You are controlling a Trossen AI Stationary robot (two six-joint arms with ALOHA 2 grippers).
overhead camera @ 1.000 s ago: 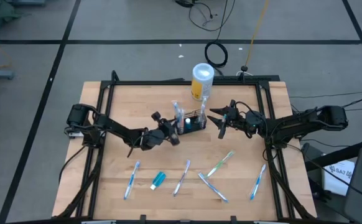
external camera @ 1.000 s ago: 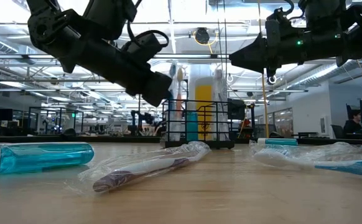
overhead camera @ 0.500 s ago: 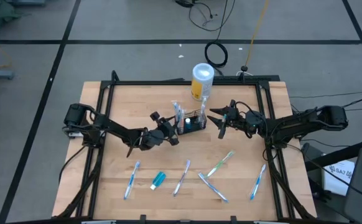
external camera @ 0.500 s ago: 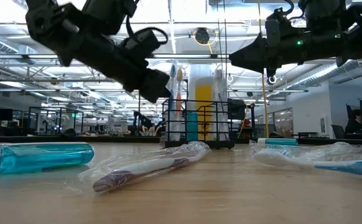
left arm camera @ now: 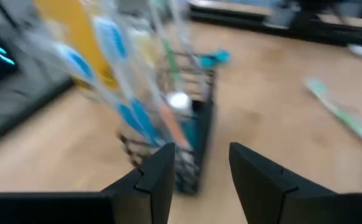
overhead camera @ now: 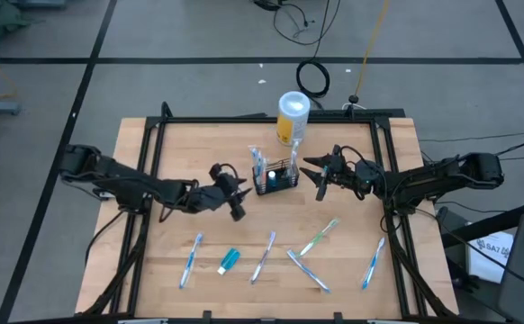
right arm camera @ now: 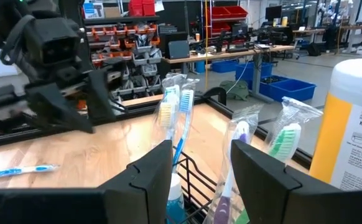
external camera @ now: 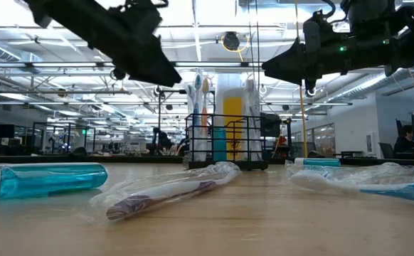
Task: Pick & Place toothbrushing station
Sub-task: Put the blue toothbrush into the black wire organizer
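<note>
High view: left pincer (overhead camera: 236,203) opened, pulled back from basket (overhead camera: 275,178).

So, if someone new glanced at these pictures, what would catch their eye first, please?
Probably the black wire-mesh basket near the table's middle, with wrapped toothbrushes standing upright in it. Both grippers flank it with jaws open and empty: the left gripper just off one side, the right gripper on the other. Behind it stands a white-and-yellow canister, and more wrapped toothbrushes lie scattered along the near edge.
</note>
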